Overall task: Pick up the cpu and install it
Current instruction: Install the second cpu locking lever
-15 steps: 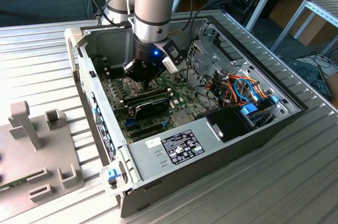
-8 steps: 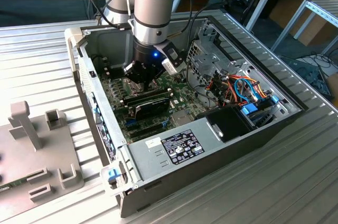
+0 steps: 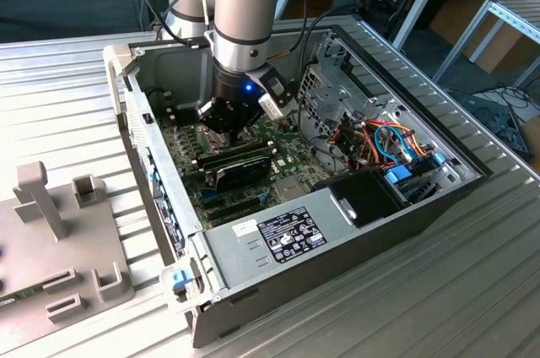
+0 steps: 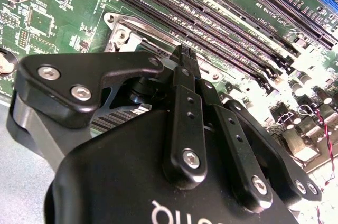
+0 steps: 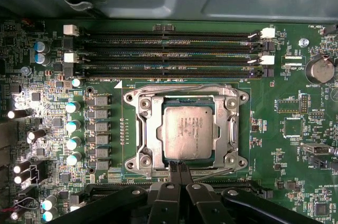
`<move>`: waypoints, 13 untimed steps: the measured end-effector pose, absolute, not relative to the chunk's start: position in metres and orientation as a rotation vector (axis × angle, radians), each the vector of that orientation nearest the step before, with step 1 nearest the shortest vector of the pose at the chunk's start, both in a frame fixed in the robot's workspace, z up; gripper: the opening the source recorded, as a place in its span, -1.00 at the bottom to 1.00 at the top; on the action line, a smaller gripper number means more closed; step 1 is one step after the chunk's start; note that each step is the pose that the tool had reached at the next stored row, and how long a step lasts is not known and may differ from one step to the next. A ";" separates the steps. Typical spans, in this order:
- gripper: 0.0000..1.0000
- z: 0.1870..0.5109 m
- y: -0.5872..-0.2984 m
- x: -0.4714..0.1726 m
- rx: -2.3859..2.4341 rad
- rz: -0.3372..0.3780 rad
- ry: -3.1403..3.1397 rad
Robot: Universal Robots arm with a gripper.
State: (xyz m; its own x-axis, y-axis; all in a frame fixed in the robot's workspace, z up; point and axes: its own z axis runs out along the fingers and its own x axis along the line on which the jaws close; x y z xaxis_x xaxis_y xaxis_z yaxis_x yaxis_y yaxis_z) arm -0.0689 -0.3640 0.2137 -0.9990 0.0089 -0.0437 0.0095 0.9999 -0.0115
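The gripper [image 5: 178, 168] has its jaws pressed together, empty, with the tips at the edge of the CPU socket [image 5: 185, 129] — just beside the cpu [image 5: 188, 131], which lies flat inside that socket's metal frame. Beyond the socket's far side run the empty memory slots [image 5: 169, 55]. In the exterior view the gripper [image 3: 226, 126] reaches down into the open computer case [image 3: 337, 231].

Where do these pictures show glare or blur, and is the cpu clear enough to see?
First wrist view: cpu sharp in the socket, evenly lit; glare whitens capacitors at one edge. Second wrist view: claw body is sharp, the board behind washed out by glare on the right. Exterior view: bright table, dim case interior.
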 end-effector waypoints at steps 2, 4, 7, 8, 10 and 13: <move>-0.79 0.214 -0.364 -0.069 0.014 -0.018 3.098; -0.79 0.214 -0.364 -0.069 0.014 -0.018 3.098; -0.79 0.214 -0.364 -0.069 0.014 -0.018 3.098; -0.79 0.213 -0.364 -0.069 0.014 -0.018 3.098; -0.79 0.212 -0.364 -0.069 0.017 -0.018 3.098; -0.79 0.211 -0.364 -0.071 0.019 -0.018 3.097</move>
State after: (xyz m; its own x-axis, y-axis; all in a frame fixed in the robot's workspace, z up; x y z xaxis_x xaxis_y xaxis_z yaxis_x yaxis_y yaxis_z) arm -0.0713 -0.3639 0.2115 -0.9989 0.0119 -0.0445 0.0124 0.9999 -0.0111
